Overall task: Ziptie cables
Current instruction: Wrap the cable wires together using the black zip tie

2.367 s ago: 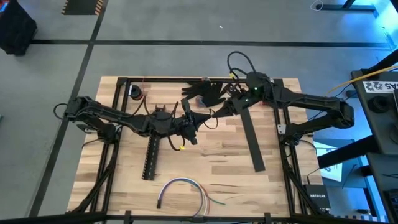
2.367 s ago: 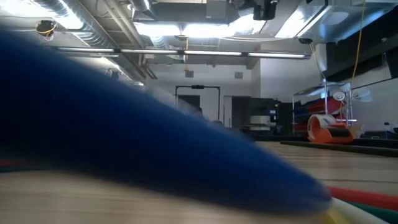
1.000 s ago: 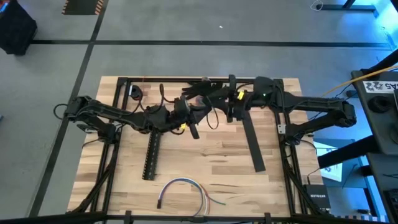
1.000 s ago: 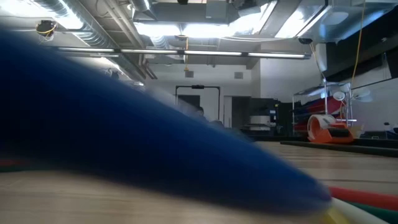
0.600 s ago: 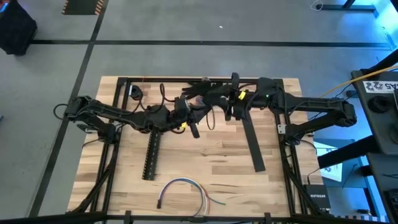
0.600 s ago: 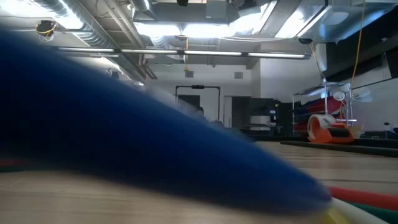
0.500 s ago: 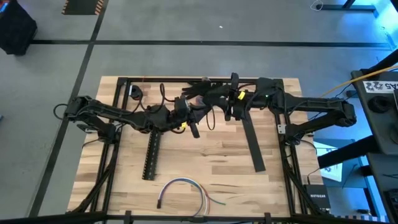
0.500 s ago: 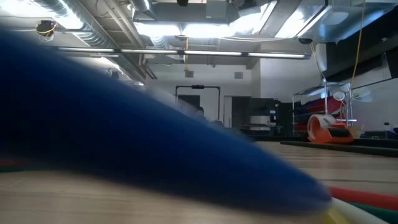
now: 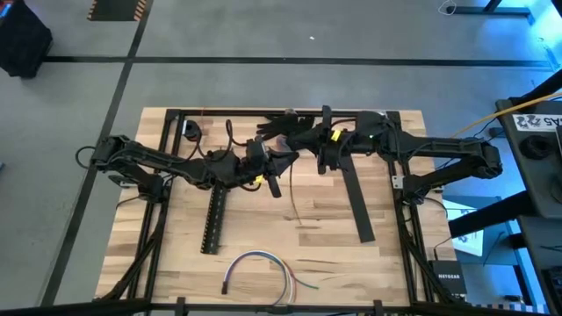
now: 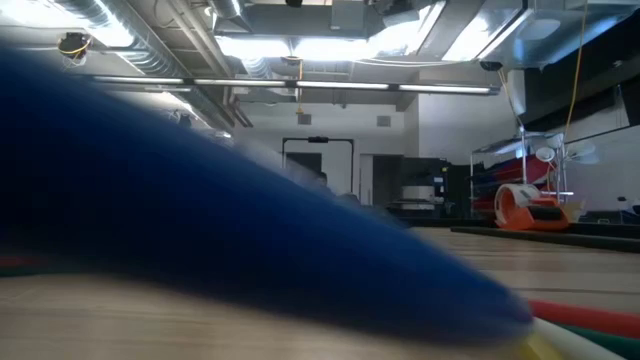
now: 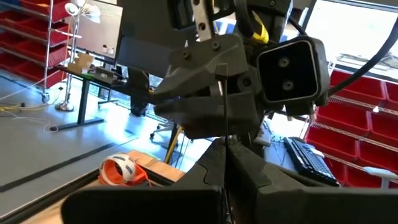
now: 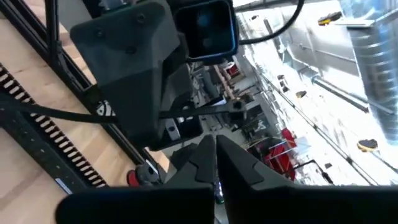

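The cables [image 9: 261, 262], a curved bundle of white, blue-purple and dark wires, lie on the table near its near edge, and no gripper touches them. A blurred blue shape [image 10: 250, 220] cuts across the low view. Both grippers meet above the table's middle, toward its far side. My left gripper [image 9: 279, 165] is shut on a thin dark zip tie [image 9: 291, 198], which runs from it toward the near edge. My right gripper [image 9: 307, 146] faces it, fingers shut [image 12: 216, 147], a short way off. My left gripper pinches the thin zip tie [image 11: 225, 134] between its two shut fingers. The strip crosses the fingers and runs on as a straight line in front of the right gripper [image 11: 217, 87]. My right gripper is shut; I cannot tell whether it touches the strip.
The black slotted channel [image 9: 213, 219] lies left of centre, pointing at the near edge. A long flat black bar [image 9: 356, 198] lies on the right. A dark glove-like heap [image 9: 285, 126] and a small roll [image 9: 191, 130] sit by the far edge.
The zip tie, which bowed in a small loop between the two grippers, now shows as a long, nearly straight line pointing toward the near edge. Both arms have kept close to their places.
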`<action>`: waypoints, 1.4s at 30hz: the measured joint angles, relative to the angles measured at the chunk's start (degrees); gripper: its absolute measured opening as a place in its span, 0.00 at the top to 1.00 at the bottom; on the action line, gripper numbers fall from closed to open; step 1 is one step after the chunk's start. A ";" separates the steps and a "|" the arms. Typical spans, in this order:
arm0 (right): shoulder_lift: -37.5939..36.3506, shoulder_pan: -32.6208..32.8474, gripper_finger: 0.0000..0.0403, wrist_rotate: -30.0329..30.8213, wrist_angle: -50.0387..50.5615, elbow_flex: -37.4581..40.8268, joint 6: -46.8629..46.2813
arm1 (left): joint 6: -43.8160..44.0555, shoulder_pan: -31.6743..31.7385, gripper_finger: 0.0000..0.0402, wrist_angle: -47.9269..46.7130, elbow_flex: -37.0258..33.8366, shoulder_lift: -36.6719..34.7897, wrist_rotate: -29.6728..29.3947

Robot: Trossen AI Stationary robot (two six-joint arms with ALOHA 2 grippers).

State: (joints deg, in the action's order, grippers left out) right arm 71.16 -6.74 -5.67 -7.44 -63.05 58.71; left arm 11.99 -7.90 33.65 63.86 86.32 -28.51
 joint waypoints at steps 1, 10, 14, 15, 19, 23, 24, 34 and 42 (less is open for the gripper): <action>-0.02 -0.04 0.99 0.29 0.02 0.00 -0.15 | -0.01 0.00 1.00 -0.03 0.00 0.00 0.00; -0.97 -0.04 0.93 16.40 16.09 -0.04 -9.61 | -0.63 0.11 1.00 0.52 -0.02 -1.78 -0.02; -1.57 0.49 0.87 10.36 25.52 -0.04 -16.69 | -0.11 0.84 1.00 0.56 -0.02 -3.51 -0.02; -1.54 1.12 0.84 8.77 26.67 -0.02 -17.84 | 0.79 1.14 1.00 0.10 -0.02 -3.90 -0.02; -0.75 4.70 0.71 5.14 25.07 0.00 -14.50 | 4.41 2.67 1.00 -0.07 -0.04 -5.25 -0.13; 1.83 8.56 0.60 5.25 20.06 -0.02 -3.29 | 10.92 4.14 1.00 0.08 -0.02 -5.57 0.01; 2.63 9.43 0.58 6.59 19.13 -0.02 0.74 | 12.63 4.44 1.00 -0.03 -0.03 -5.57 0.20; 7.06 17.37 0.60 22.80 7.19 0.00 17.33 | 18.17 5.01 1.00 -0.12 -0.04 -5.57 1.53; 7.08 20.42 0.61 37.95 7.50 0.00 18.09 | 19.58 5.33 1.00 0.02 -0.04 -5.57 1.51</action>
State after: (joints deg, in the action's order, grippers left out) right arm 78.24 13.67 32.28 0.05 -63.05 76.80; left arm 31.58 -2.57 33.67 63.81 80.75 -27.00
